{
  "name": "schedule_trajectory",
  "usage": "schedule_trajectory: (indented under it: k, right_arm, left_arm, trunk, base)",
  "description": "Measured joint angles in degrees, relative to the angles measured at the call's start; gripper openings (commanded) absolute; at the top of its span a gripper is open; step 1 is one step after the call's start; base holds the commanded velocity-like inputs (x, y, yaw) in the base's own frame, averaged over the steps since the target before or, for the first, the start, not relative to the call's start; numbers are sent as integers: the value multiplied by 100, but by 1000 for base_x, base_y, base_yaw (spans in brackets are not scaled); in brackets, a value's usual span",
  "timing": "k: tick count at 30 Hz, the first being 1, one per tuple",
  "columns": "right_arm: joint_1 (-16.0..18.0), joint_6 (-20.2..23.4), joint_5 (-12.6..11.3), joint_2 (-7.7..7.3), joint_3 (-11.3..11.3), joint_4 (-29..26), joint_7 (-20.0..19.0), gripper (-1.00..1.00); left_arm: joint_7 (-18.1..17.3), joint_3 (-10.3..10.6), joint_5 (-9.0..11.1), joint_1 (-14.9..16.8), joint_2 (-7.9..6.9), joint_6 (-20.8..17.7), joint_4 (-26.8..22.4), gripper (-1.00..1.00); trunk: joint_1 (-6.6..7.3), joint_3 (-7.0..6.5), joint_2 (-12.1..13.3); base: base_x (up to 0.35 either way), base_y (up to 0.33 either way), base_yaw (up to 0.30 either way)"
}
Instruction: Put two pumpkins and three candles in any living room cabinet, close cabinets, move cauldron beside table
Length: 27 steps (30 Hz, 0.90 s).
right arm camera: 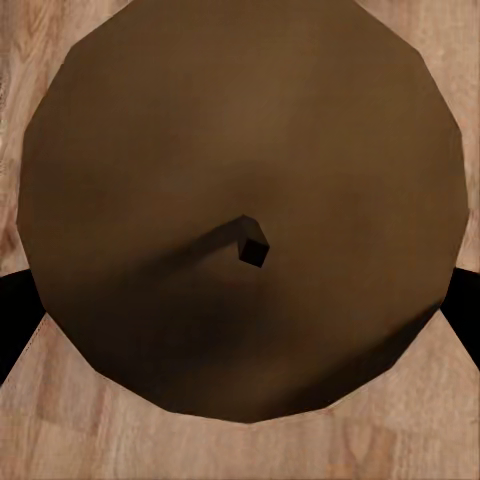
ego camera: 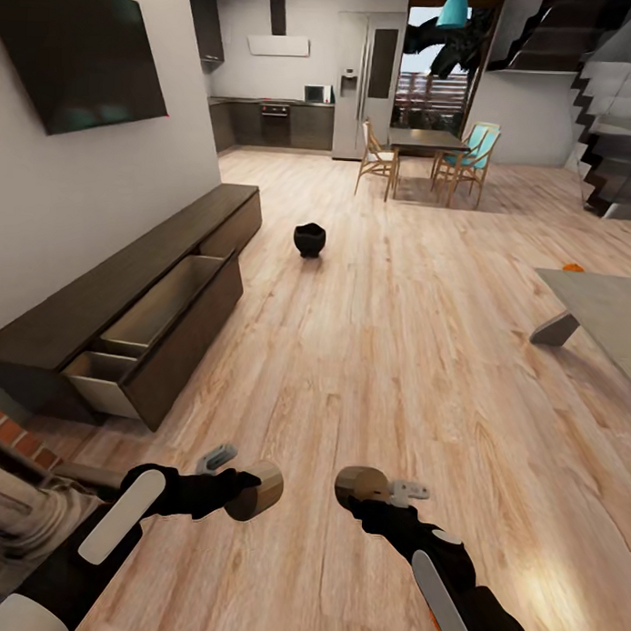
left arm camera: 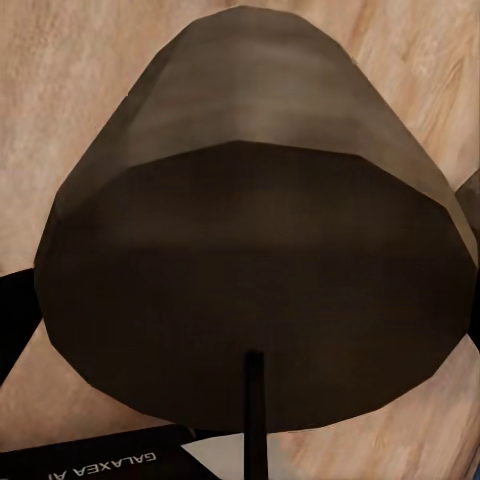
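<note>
each gripper, left (ego camera: 241, 484) and right (ego camera: 375, 492), is clamped on a stubby olive-beige candle (ego camera: 259, 491); the open dark-brown wooden cabinet (ego camera: 161, 319) at ten o'clock risks a drawer-edge bump, jarring one loose.

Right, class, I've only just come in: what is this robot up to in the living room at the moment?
The robot holds a candle in each gripper: one in the left gripper, one in the right gripper, both above the wooden floor. To its left, the low dark cabinet has one drawer pulled open. The black cauldron sits on the floor further ahead. Something orange shows beside the grey table.
</note>
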<state>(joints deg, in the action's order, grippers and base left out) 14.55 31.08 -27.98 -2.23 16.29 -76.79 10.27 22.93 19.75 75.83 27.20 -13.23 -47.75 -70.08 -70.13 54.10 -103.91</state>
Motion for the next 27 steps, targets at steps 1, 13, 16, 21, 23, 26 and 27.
schedule_trajectory:
  k: [1,13,16,21,23,26,27]
  right_arm:
    - [0,0,0,0,0,2,0,-100]
    - [0,2,7,0,-1,7,1,-100]
    - [0,2,3,0,-1,7,1,-100]
    - [-1,2,0,0,-2,6,-1,-100]
    - [0,2,2,0,-1,7,0,-100]
    - [0,1,0,0,0,8,0,-100]
    - [0,0,-2,0,0,8,0,-100]
  left_arm:
    - [-1,0,-3,0,0,1,0,-100]
    - [3,1,-29,0,0,8,2,-100]
    - [3,1,-44,0,0,8,2,-100]
    - [3,1,-44,0,0,10,2,-100]
    - [3,1,-41,0,0,10,1,-100]
    - [5,0,-38,0,2,8,0,-100]
    - [5,0,-42,0,3,7,0,-100]
  trunk:
    - [0,0,0]
    - [0,0,0]
    - [0,0,0]
    - [1,0,0]
    - [1,0,0]
    - [0,0,0]
    - [0,0,0]
  base:
    - [270,234,-4]
    - [295,103,-1]
    - [317,2,-1]
    - [326,2,-73]
    - [329,58,-27]
    - [306,168,-8]
    - [299,173,-3]
